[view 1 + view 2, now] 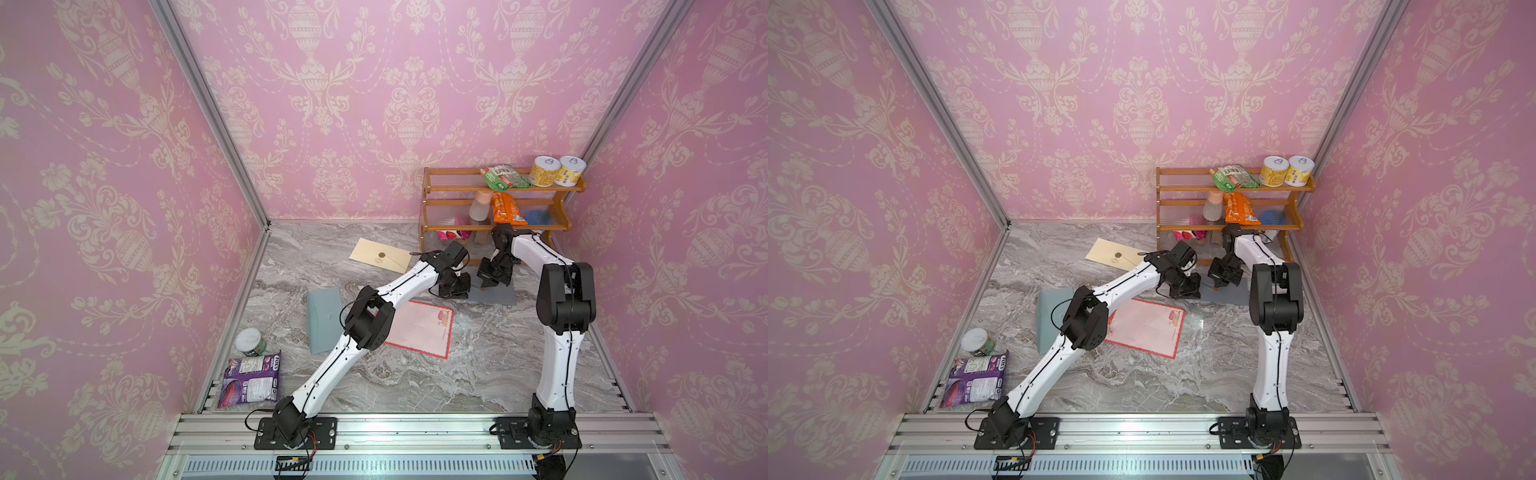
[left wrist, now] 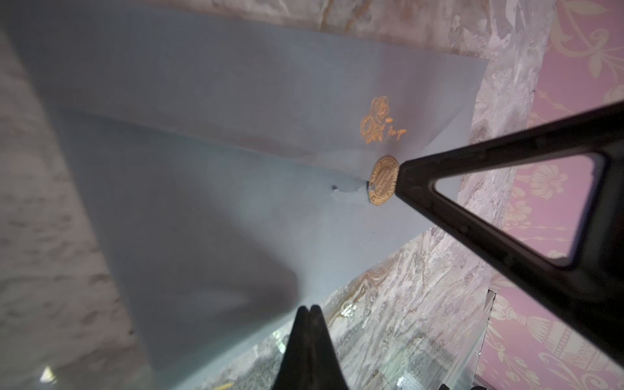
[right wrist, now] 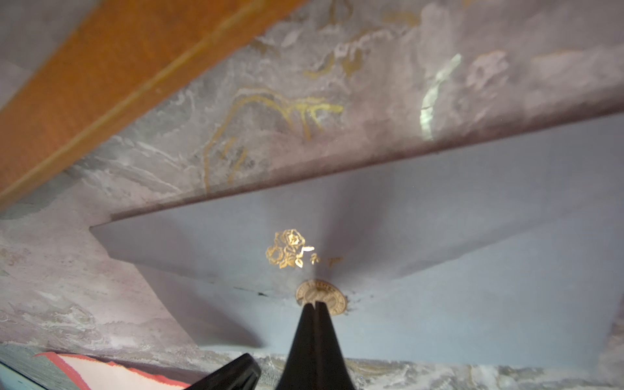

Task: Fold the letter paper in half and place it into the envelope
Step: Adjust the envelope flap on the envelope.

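The letter paper (image 1: 419, 328) (image 1: 1146, 328), pink with a red border, lies flat and unfolded mid-table; the left arm crosses its near-left corner. Behind it a blue-grey envelope (image 1: 500, 296) (image 2: 209, 209) (image 3: 456, 297) with a gold rose and a round gold seal (image 2: 383, 180) (image 3: 320, 297) lies in front of the shelf. My right gripper (image 3: 316, 304) (image 1: 486, 286) is shut, its tips resting on the seal. My left gripper (image 2: 310, 308) (image 1: 457, 291) is shut at the envelope's edge, and nothing shows between its tips.
A wooden shelf (image 1: 494, 226) with snack bags and two cans stands at the back right, just behind both grippers. A beige envelope (image 1: 380, 255) lies at the back, another blue-grey envelope (image 1: 326, 318) to the left. A can (image 1: 250, 341) and a purple bag (image 1: 250, 380) sit front left.
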You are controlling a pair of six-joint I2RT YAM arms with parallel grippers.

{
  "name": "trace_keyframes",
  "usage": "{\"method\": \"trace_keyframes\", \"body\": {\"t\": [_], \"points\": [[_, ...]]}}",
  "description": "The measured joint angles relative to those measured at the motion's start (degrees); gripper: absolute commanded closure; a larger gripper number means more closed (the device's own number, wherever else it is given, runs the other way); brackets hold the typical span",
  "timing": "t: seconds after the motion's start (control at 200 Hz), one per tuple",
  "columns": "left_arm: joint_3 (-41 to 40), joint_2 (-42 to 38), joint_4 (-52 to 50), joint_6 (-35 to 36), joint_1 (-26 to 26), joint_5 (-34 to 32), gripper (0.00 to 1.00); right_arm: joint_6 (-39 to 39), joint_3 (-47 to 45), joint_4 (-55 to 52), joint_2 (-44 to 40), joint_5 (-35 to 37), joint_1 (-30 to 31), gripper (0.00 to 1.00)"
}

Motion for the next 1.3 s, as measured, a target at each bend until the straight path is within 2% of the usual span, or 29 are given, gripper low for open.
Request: {"method": "trace_keyframes", "body": {"t": [0.485, 0.62, 0.895, 1.055, 1.295], "points": [[0.9, 0.2, -3.5, -2.2, -0.1, -2.2, 1.00, -0.8, 8.4, -5.0, 6.1, 2.1, 0.1, 1.00], [1.0, 0.2, -3.8, -3.6, -0.1, -2.2, 1.00, -1.8, 8.0, -4.9, 5.9, 2.4, 0.5, 1.00], [1.0, 0.2, -4.0, -5.8, 0.6, -1.9, 1.00, -2.0, 0.2, -1.8, 1.7, -0.5, 1.0, 1.00], [1.0, 0.2, -4.1, -6.4, 0.8, -1.7, 1.00, -2.1, 0.2, -2.1, 1.7, -1.1, 1.3, 1.00], [0.8, 0.2, -4.0, -6.4, 0.9, -1.4, 1.00, -2.2, 8.3, -7.1, 6.3, -1.0, 1.3, 1.00]]}}
